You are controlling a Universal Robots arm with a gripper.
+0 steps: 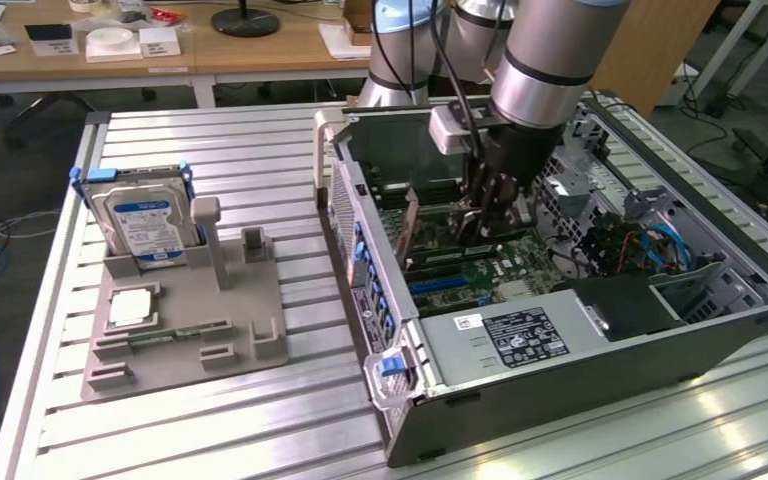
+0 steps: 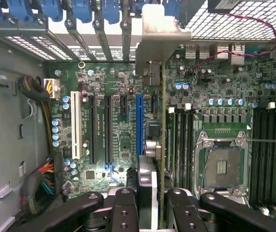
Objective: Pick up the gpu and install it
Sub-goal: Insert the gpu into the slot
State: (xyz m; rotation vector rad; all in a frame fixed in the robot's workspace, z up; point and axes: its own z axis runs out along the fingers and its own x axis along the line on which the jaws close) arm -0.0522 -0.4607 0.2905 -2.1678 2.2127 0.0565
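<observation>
With the hand [image 2: 150,210] part-closed on the gpu [image 2: 147,176], which stands edge-on over the motherboard [image 2: 114,145] near the blue slot [image 2: 139,121], hold the card upright, line its edge with the slot, and press straight down.

Work surface: slotted aluminium table [image 1: 224,150]. Two items rest directly on it. The open computer case [image 1: 598,370] stands beneath and around the jaws of the gripper [image 1: 480,222]. The grey parts fixture [image 1: 184,310] sits well apart from the jaws, toward the exterior view's left, near the case.
</observation>
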